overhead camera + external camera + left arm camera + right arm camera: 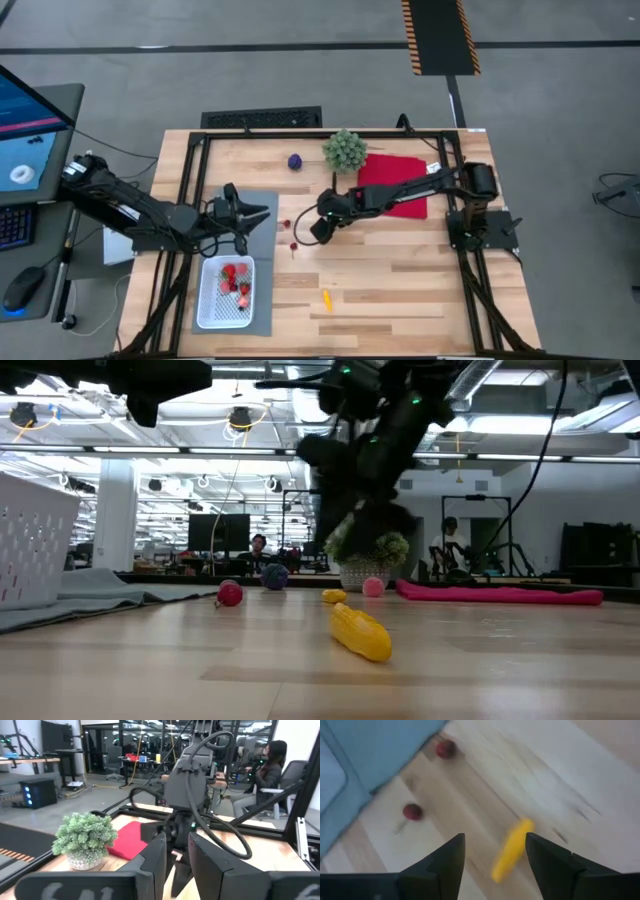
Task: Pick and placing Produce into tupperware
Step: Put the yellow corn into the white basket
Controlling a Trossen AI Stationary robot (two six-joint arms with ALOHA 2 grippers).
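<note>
1. Pale wood planks form the table (400, 280) I work over, framed by black rails; a grey mat (262, 205) lies on its left part and a red cloth (395, 172) at the back right, beside a green bushy plant (344, 150).
2. The tupperware (210, 300) sits on the mat's near end, several red pieces inside it.
3. Loose produce: a purple ball (295, 161) near the plant, two small red pieces (413, 812) just off the mat's edge, a yellow piece (327, 298) on bare wood nearer the front.
4. My right gripper (312, 230) hangs above mid-table, fingers spread, nothing between them.
5. My left gripper (262, 218) is over the mat; its fingers (155, 860) stand narrowly apart, gripping nothing I can see.
6. Beyond the table I see an open workshop with ceiling lights, monitors, and a seated person (267, 770).
</note>
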